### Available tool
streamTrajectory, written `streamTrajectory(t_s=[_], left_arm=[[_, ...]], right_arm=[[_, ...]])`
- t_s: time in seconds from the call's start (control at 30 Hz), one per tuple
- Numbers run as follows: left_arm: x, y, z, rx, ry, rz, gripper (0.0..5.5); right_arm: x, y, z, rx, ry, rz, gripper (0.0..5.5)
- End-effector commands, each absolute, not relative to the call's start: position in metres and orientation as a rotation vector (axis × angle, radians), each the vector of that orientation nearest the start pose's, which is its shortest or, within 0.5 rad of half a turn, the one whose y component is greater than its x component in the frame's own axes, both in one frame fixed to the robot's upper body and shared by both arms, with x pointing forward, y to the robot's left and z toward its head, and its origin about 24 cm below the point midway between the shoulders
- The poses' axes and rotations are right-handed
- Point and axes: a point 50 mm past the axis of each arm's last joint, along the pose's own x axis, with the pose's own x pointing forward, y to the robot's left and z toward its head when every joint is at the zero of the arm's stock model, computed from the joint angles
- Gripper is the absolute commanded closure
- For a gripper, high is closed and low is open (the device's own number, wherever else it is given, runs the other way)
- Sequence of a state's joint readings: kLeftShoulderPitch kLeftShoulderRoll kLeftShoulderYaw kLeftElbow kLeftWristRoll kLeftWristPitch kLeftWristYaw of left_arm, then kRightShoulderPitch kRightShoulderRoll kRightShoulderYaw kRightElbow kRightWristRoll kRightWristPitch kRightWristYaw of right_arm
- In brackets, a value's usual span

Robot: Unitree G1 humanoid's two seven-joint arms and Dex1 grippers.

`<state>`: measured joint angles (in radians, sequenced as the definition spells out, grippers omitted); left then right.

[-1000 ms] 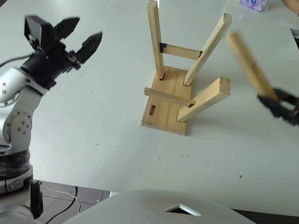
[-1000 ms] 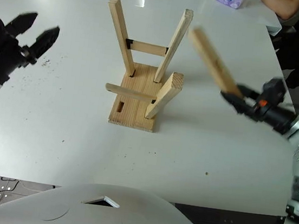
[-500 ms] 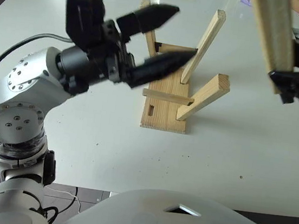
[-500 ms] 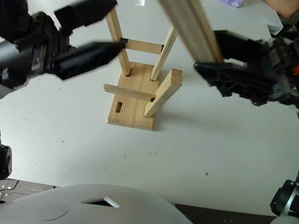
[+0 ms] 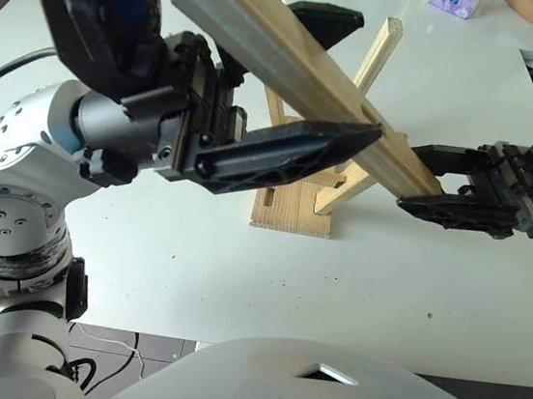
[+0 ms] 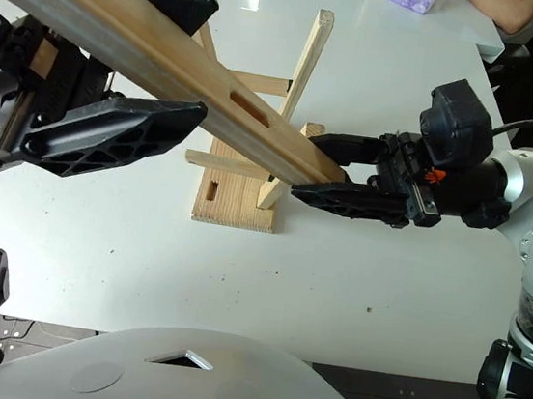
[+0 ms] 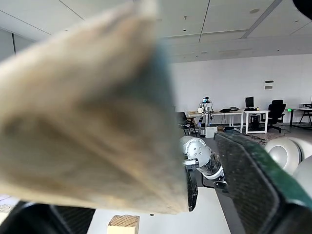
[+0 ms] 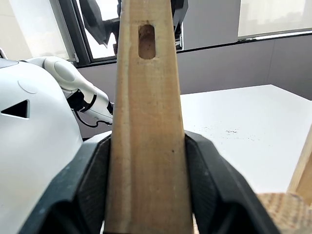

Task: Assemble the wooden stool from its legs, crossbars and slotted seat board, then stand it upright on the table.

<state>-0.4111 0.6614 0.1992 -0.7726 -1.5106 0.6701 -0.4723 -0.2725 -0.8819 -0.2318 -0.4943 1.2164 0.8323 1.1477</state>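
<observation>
While the loose leg (image 5: 302, 68) hangs slantwise in the air above the seat board (image 5: 289, 217), the step in hand looks like a handover ahead of fitting it. In the left eye view the right gripper (image 5: 410, 178) pinches the leg's lower end, just right of the seat board. The left gripper (image 5: 364, 75) stands wide open astride the leg's middle, gripping nothing.

In the right eye view the seat board lies flat on the table (image 6: 384, 272). Two upright legs (image 6: 308, 59) and a crossbar (image 6: 261, 84) rise from its far end, a third leg (image 6: 284, 173) leans at its near right (not square, I judge), and an empty slot (image 6: 214, 190) shows near left.

The left wrist view has the leg blurred beside one spread finger (image 7: 253, 180). In the right wrist view both fingers (image 8: 92, 190) clamp the leg's sides.

Next, I judge, the left gripper must close on the leg so that it can be turned end-down toward that slot.
</observation>
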Motion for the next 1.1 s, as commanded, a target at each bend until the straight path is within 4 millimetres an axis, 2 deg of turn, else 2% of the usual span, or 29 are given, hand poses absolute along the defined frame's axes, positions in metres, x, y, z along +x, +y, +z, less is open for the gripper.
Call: streamTrajectory(t_s=[0.03, 0.27, 0.8, 0.83, 0.87, 0.97, 1.1], left_arm=[[0.174, 0.123, 0.257, -0.180, -0.282, -1.485, 2.32], [0.182, 0.124, 0.241, -0.138, -0.235, -1.459, 3.27], [0.177, 0.125, 0.233, -0.120, -0.196, -1.523, 3.41], [0.178, 0.125, 0.233, -0.122, -0.194, -1.521, 3.41], [0.178, 0.126, 0.233, -0.123, -0.194, -1.518, 3.42], [0.179, 0.130, 0.241, -0.162, -0.245, -1.508, 3.44], [0.174, 0.144, 0.262, -0.198, -0.340, -1.483, 3.44]], right_arm=[[0.203, -0.180, 0.220, 0.058, 0.083, 1.620, 3.45], [0.205, -0.180, 0.221, -0.003, 0.070, 1.627, 3.45], [0.206, -0.178, 0.221, -0.063, 0.073, 1.667, 3.45], [0.206, -0.178, 0.221, -0.065, 0.073, 1.662, 3.09], [0.206, -0.178, 0.220, -0.063, 0.078, 1.658, 2.98], [0.207, -0.181, 0.219, -0.053, 0.091, 1.649, 2.67], [0.209, -0.188, 0.224, -0.031, 0.061, 1.618, 2.67]])
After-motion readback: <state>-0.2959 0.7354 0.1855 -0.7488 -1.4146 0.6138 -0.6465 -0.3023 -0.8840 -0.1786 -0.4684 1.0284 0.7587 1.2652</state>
